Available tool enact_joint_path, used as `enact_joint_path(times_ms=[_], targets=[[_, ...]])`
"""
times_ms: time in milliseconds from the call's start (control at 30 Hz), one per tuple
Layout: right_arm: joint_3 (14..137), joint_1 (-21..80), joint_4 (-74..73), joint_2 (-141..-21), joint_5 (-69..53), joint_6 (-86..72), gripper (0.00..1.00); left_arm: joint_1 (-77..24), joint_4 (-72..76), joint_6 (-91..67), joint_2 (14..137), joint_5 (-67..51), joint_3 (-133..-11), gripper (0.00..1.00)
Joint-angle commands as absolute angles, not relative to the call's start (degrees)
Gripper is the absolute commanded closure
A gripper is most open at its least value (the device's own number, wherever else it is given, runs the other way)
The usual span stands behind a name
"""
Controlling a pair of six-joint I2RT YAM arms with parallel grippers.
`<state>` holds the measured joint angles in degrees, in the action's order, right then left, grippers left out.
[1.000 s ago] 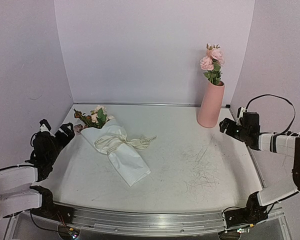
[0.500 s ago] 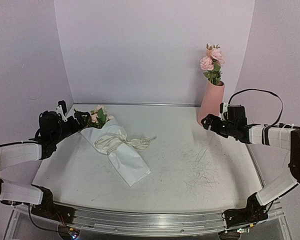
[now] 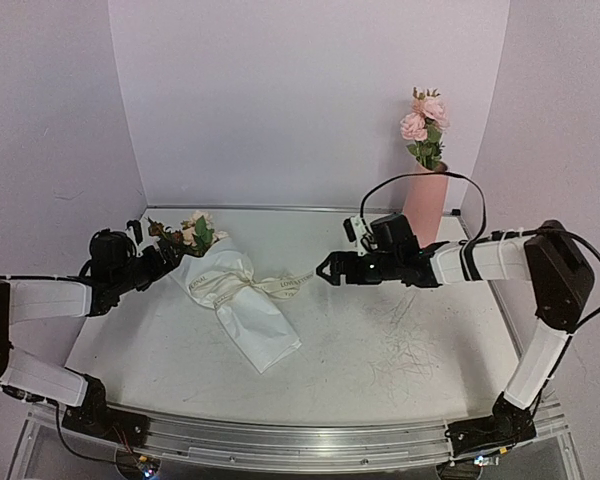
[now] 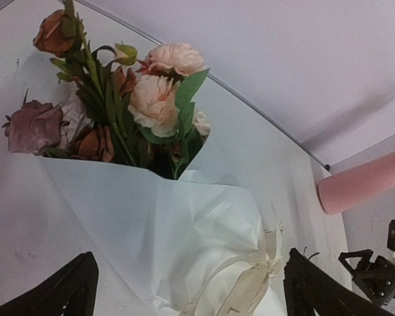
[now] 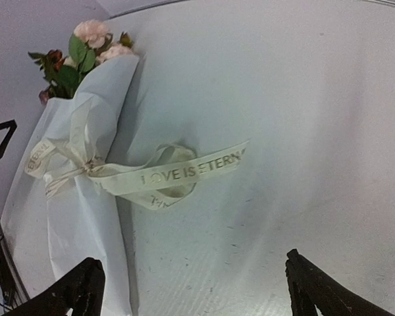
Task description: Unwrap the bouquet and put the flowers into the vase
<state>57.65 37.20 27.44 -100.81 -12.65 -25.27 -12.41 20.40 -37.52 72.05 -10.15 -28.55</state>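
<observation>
The bouquet [image 3: 242,300] lies on the table left of centre, a white paper cone [image 4: 171,224] with its flowers [image 3: 185,235] pointing to the back left. The cream, pink and brownish roses [image 4: 158,99] stick out of the paper. A cream lettered ribbon [image 5: 191,168] is tied round the cone, and its loose end [image 3: 292,284] trails right. My left gripper [image 3: 158,258] is open at the flower end, the paper between its fingers [image 4: 191,289] untouched. My right gripper [image 3: 330,270] is open just right of the ribbon's end, low over bare table [image 5: 194,283]. The pink vase [image 3: 422,210] stands at the back right.
A pair of brighter pink roses [image 3: 425,125] stands in the vase. Lilac walls close the table at the back and both sides. A metal rail [image 3: 300,445] runs along the near edge. The right arm [image 3: 480,262] stretches across in front of the vase.
Both arms have reached in toward the bouquet. The left gripper moved right up to the flower end. The right gripper swung left from beside the vase to the ribbon's end.
</observation>
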Motion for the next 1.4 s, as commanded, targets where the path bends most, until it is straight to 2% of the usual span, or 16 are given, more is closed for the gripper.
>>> enact_joint_path(times_ms=[0,100,233,433,667,767,1133,1233,1333,1367], targets=[[63.48,42.29,26.98,-107.87,-15.89,-24.88,0.07,-11.66,20.13,-38.25,72.53,-7.66,-27.3,0.0],[66.0,44.58,27.25,-111.58,-17.43,-24.84,0.14,-11.33,20.05,-37.68,72.07,-7.44,-26.84,0.0],[67.76,46.33,28.17,-113.98,-20.39,-24.9,0.33,-11.22,19.98,-37.39,71.7,-7.56,-26.59,0.01],[69.79,47.77,28.64,-116.58,-22.5,-25.43,0.41,-11.17,19.96,-35.77,73.25,-11.99,-27.49,0.02],[72.01,48.22,28.77,-119.7,-22.95,-26.69,0.57,-11.21,20.03,-34.94,74.04,-13.74,-27.53,0.02],[72.79,48.28,28.89,-120.89,-22.7,-27.03,0.58,-11.22,19.95,-34.21,75.25,-15.41,-28.2,0.03],[73.34,48.46,29.44,-122.12,-24.64,-27.03,0.9,-11.14,19.95,-34.48,77.08,-15.39,-28.34,0.03],[72.77,48.44,30.09,-122.08,-26.1,-26.93,0.91,-11.21,19.95,-34.23,77.93,-15.28,-28.58,0.03],[72.05,48.48,30.63,-121.82,-26.49,-27.35,1.0,-11.17,19.96,-34.1,79.36,-15.54,-28.91,0.03],[71.58,48.44,30.67,-121.48,-26.13,-27.39,1.0,-11.21,20.03,-34.1,80.17,-15.67,-29.1,0.03]])
